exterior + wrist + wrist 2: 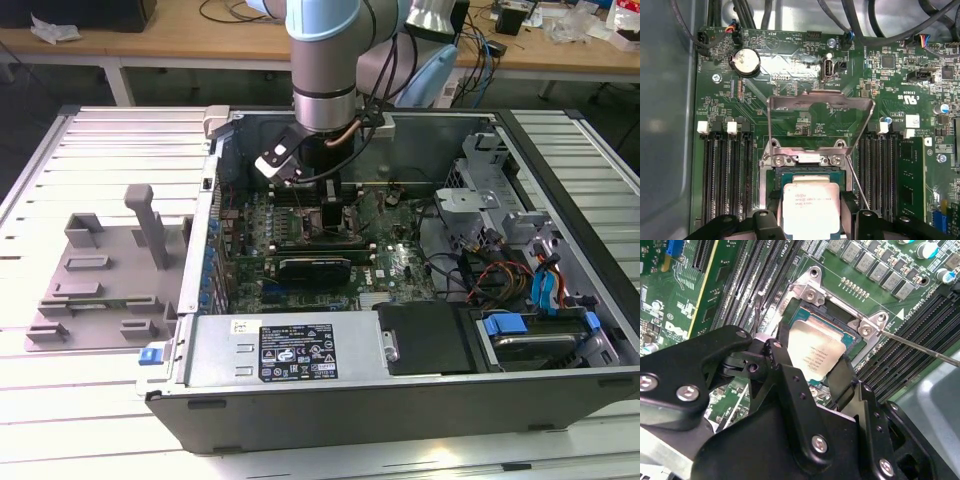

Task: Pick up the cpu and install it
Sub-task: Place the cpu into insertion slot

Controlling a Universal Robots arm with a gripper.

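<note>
Pinching the small flat square cpu with its shiny silver metal top (816, 347) by two opposite edges between the fingers of the black gripper (812, 360). Reaching down into the open grey computer case (420, 405) and holding the chip squarely over the open square socket (805, 171) on the green motherboard (790, 75). Judging pickup and carry as done. Not managing to tell whether it is resting in the socket or sitting just above. Showing the silver metal bracket (820, 102) swung up and the thin wire lever (859, 187) unlatched, so release, closing and clamping not yet done.
</note>
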